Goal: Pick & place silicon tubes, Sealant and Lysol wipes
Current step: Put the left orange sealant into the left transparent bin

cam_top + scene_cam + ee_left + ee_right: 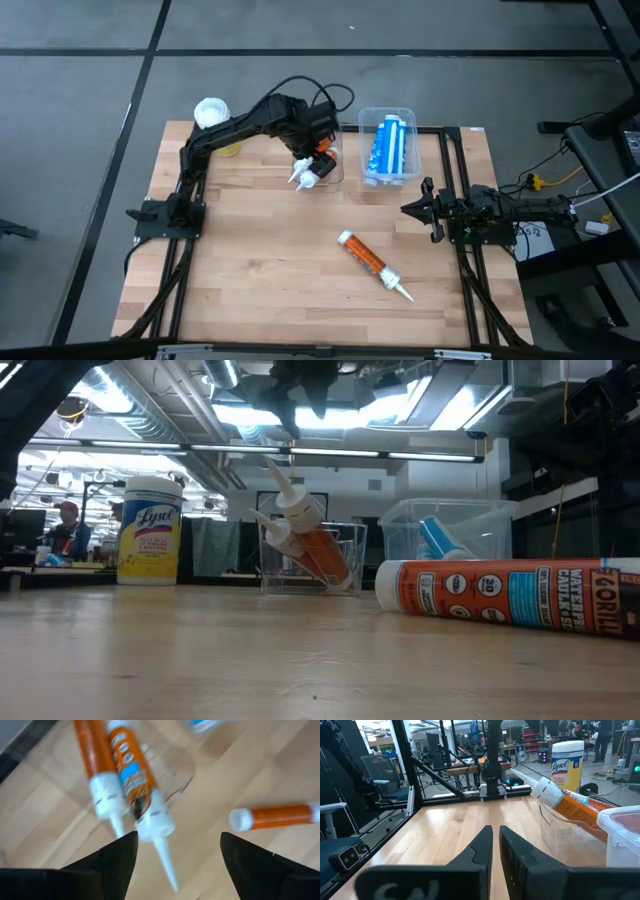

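Two orange tubes [308,172] with white nozzles lean in a small clear bin [337,160], their nozzles [150,820] sticking out over its rim. My left gripper [177,850] hangs open just above them, pointing down, touching nothing. A third orange tube [372,264] lies on its side on the wooden table, toward the near right. The Lysol wipes [210,112] stand upright at the far left. My right gripper [496,837] is shut and parked at the table's right edge.
A second clear bin [362,115] holding blue tubes [390,148] stands right of the first. Black frame rails [455,150] run along both sides of the table. Bare wood lies in the middle and near the front edge.
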Motion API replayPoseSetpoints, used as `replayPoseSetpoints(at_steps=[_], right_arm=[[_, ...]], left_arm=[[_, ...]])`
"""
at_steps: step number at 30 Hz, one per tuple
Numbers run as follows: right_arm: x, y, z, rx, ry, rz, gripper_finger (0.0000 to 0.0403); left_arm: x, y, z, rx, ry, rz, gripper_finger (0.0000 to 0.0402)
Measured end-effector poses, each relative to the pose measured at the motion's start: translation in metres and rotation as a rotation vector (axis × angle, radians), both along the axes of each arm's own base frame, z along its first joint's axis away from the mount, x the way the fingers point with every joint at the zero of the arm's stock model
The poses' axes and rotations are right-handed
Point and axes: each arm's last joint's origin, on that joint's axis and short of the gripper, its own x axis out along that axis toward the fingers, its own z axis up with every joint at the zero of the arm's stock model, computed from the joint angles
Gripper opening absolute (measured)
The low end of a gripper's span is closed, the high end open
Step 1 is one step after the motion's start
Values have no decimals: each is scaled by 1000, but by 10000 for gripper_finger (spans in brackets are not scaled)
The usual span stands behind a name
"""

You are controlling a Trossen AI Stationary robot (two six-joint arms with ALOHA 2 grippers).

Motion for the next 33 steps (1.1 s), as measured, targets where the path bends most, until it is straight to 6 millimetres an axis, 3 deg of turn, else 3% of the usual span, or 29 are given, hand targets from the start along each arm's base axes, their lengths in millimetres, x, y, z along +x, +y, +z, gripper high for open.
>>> replayPoseSetpoints(at_steps=[9, 23, 33], right_arm=[[0, 0, 0, 1, 0, 0, 35], [0, 0, 0, 1, 0, 0, 35], [0, 0, 0, 1, 0, 0, 35]], left_arm=[[6, -18, -10, 16, 51, 90, 276], [9, -19, -46, -57, 182, 148, 276], [9, -16, -48, -71, 188, 149, 276]])
